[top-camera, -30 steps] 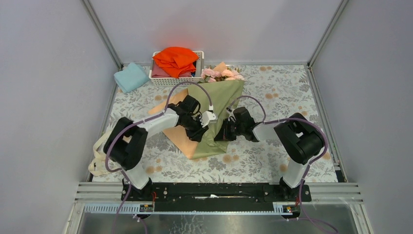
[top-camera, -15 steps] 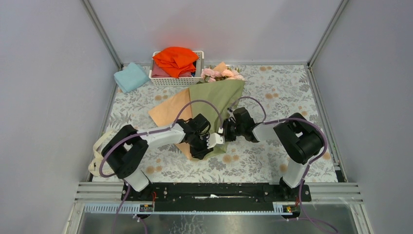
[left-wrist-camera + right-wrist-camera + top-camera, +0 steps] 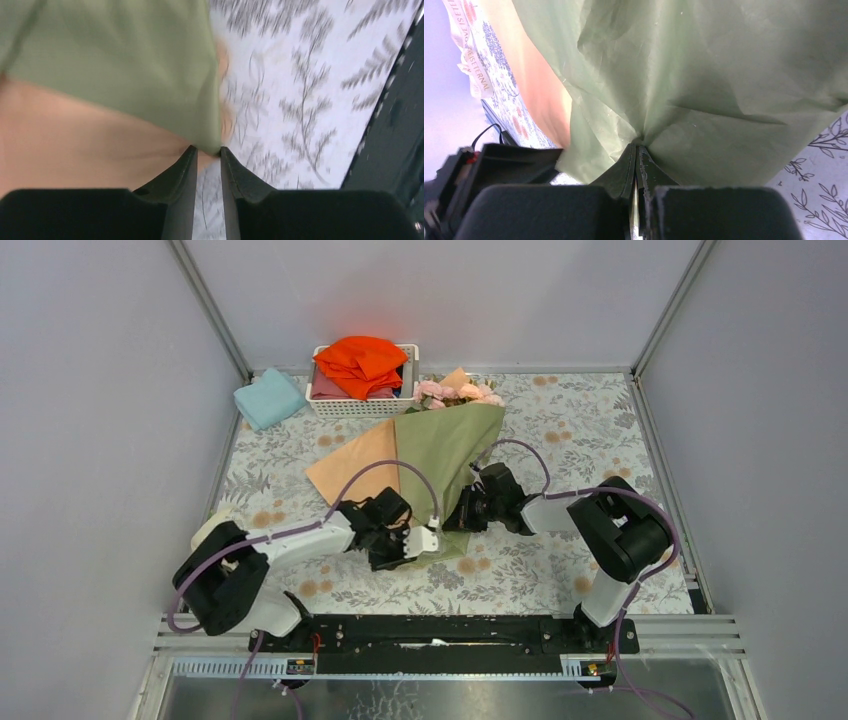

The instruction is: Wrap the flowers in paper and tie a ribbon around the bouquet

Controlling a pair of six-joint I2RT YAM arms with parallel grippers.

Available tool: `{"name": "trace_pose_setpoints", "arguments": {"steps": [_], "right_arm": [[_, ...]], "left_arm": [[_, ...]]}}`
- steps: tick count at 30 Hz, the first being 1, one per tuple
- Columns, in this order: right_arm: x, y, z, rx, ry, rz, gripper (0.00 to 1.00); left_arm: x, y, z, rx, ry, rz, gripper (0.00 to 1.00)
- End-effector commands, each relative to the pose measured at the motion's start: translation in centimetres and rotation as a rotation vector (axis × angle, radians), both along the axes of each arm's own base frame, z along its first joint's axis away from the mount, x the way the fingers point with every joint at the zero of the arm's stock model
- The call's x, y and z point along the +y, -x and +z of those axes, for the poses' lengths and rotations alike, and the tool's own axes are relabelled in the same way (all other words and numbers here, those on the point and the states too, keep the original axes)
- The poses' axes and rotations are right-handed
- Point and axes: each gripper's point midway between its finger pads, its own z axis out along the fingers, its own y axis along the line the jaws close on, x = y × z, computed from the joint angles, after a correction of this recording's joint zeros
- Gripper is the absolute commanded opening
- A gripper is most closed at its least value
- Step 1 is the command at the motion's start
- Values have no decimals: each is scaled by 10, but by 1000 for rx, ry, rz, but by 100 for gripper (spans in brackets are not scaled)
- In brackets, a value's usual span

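Soft, even light falls from above in the overhead view. The tabletop [image 3: 560,430] is bright, with only faint shadows under the arms [image 3: 300,538], and the orange cloth [image 3: 360,360] looks strongly saturated. The left wrist view is smeared by motion: the tabletop's leaf print streaks and the paper [image 3: 125,65] has soft edges, while the left hand [image 3: 207,150] is dark and fairly sharp. The right wrist view shows the paper's creases crisply. Its upper left corner washes out pale, and the right hand [image 3: 636,147] is dim and slightly soft.

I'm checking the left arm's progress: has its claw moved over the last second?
Yes. The left claw has drawn back from the white basket, toward the base rail.
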Motion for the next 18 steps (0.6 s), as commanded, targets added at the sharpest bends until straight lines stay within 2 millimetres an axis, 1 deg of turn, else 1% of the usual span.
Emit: {"name": "trace_pose_setpoints", "arguments": {"steps": [1,2,3,4,5,7,9,11,13,15,18], "right_arm": [[-34,22,-40,72,197,-5,3],[-33,23,-40,72,199,1,3],[-31,23,-40,71,200,6,3],[-30,22,-40,67,200,10,3],[-29,22,-40,65,200,14,3],[-26,21,-40,61,200,22,3],[-25,21,-41,60,202,27,3],[-24,20,-41,57,203,32,3],[-23,20,-43,58,205,35,3],[-22,20,-43,59,202,42,3],[-20,20,-43,57,199,50,3]], "left_arm": [[49,3,17,71,-79,93,32],[50,-9,32,74,-23,142,37],[55,-27,48,67,35,217,43],[63,-49,63,59,97,325,55],[73,-74,78,42,159,449,63],[107,-122,100,20,260,754,74],[143,-154,110,49,356,1024,81],[172,-174,107,115,458,1225,89],[193,-185,95,171,519,1369,98],[201,-192,81,209,537,1443,99],[202,-199,58,258,540,1498,99]]}}
